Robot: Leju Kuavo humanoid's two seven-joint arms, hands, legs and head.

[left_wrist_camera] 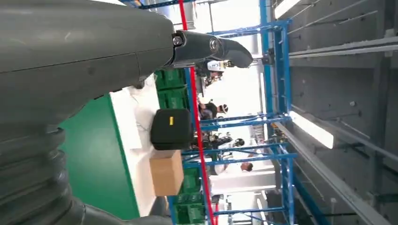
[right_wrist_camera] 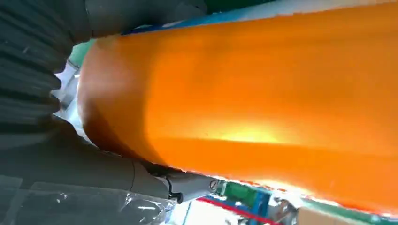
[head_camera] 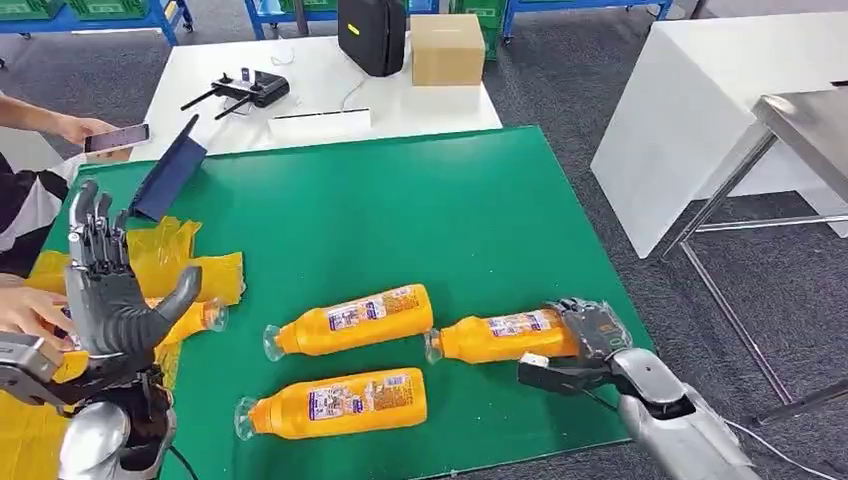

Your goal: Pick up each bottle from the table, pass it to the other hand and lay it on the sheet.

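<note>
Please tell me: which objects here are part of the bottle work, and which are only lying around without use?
Belonging to the job:
- three orange bottles on the green table, and, held by the right hand
- bottle on the yellow sheet
- left hand, raised, holding nothing

Just lying about:
- cardboard box
- black case
- remote controller
- tablet

Floor (head_camera: 600, 90): dark grey carpet. Green table (head_camera: 420, 200), centre. White table (head_camera: 320, 80) at 12 o'clock, touching its far edge, carrying a black case (head_camera: 372, 35), cardboard box (head_camera: 447, 48), black remote controller (head_camera: 255, 90). White cabinet (head_camera: 690, 120) and steel table (head_camera: 800, 120) at 2 o'clock. Blue racks (head_camera: 120, 18) with green crates (head_camera: 110, 6) at 11 o'clock. Ceiling strip light (left_wrist_camera: 310, 129).
</note>
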